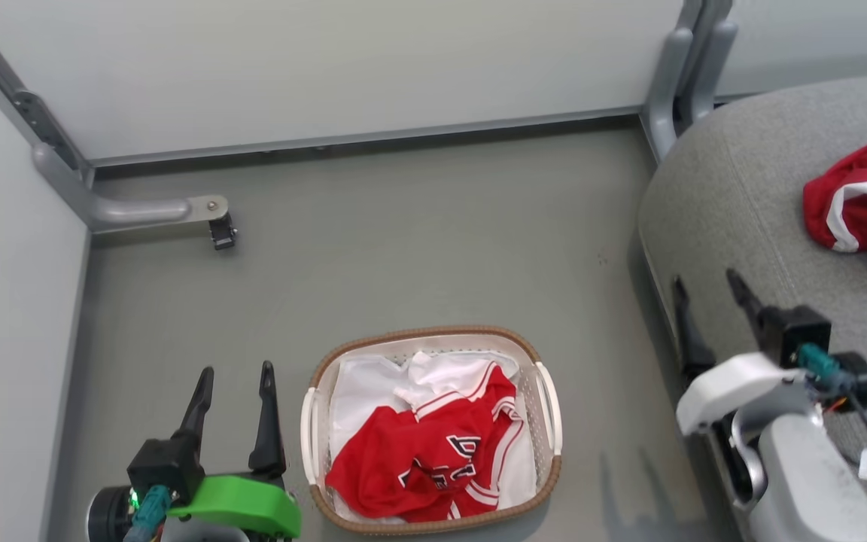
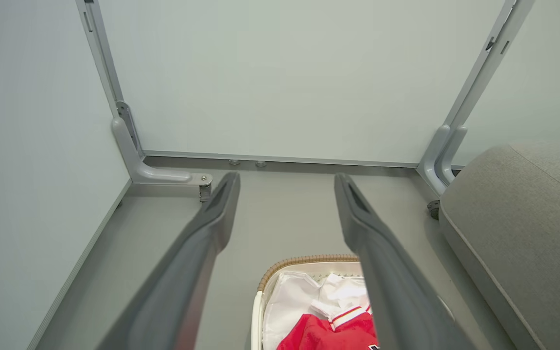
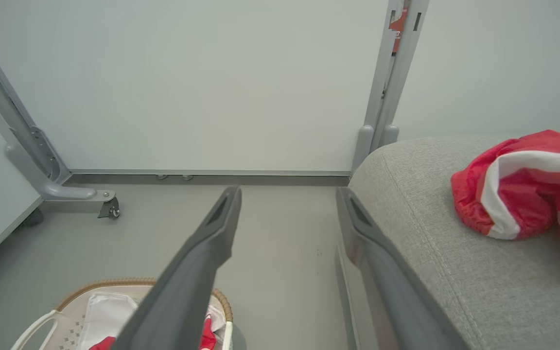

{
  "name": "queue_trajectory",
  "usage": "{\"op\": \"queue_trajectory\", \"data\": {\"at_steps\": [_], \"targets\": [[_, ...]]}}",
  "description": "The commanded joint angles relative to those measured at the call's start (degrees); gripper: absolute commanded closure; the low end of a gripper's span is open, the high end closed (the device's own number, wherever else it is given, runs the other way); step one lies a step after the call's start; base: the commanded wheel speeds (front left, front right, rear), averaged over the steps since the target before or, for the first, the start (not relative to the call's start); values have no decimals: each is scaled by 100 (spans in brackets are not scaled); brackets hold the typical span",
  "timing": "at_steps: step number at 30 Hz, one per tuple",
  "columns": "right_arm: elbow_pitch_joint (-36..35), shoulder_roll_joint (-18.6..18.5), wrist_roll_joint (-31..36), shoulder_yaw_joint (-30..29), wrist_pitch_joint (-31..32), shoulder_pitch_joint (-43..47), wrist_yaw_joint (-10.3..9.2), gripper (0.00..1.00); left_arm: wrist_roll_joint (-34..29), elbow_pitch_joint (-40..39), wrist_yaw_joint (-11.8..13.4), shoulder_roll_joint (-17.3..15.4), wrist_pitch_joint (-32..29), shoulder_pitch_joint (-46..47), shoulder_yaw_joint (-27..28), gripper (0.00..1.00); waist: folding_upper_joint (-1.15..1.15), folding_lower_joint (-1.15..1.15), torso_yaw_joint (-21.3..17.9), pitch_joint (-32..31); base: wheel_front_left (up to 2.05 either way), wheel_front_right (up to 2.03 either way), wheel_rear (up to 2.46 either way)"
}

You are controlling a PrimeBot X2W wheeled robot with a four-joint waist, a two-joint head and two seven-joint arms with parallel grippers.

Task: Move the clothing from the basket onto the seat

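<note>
Near: left claw [image 1: 237, 369] sits low, just left of the basket [image 1: 426, 332], fingers spread and pointing forward, nothing held. Basket is on the floor [image 1: 403, 241] with one red jersey [image 1: 433, 452] crumpled inside on the white liner [image 1: 362, 391]. Further out, right claw [image 1: 705, 277] is at the seat [image 1: 742, 188] edge, fingers apart, empty, pointing forward. Second red garment [image 1: 859, 197] lies on the seat beyond it, not touching. Wall panels [image 1: 328, 68] behind.

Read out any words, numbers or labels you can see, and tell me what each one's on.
Nothing reads whole.
Red jersey in the basket: black-and-white letters, folded over, unreadable.
Red garment on the seat: lettering cut off at the picture's edge, unreadable.
</note>
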State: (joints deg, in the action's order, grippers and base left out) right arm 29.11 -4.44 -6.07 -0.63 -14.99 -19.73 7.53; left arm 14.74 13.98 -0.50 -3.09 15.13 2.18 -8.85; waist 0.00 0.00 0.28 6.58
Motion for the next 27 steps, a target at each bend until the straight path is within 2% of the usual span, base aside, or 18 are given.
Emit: {"op": "queue_trajectory", "data": {"at_steps": [1, 7, 11, 19, 27], "targets": [[-95, 15, -23, 32, -25, 228, -8, 0, 54, 3, -17, -2, 3, -142, 55, 0, 0, 0, 132, -149, 0, 0, 0], [-532, 134, -126, 81, -28, 919, -7, 0, 143, -30, -37, 17, 4, -417, 105, 0, 0, 0, 190, -343, 0, 0, 0], [-775, 147, -405, 336, -28, 1235, -7, 0, 219, -51, 9, 17, 4, -509, 59, 0, 0, 0, 197, -424, 0, 0, 0], [-927, 142, -472, 577, -29, 1390, -7, 0, 244, -24, 19, 16, 4, -509, -43, 0, 0, 0, 173, -481, 0, 0, 0], [-926, 142, -532, 574, -29, 1392, -7, 0, 219, 33, 44, 16, 4, -482, -97, 0, 0, 0, 173, -524, 0, 0, 0]]}}
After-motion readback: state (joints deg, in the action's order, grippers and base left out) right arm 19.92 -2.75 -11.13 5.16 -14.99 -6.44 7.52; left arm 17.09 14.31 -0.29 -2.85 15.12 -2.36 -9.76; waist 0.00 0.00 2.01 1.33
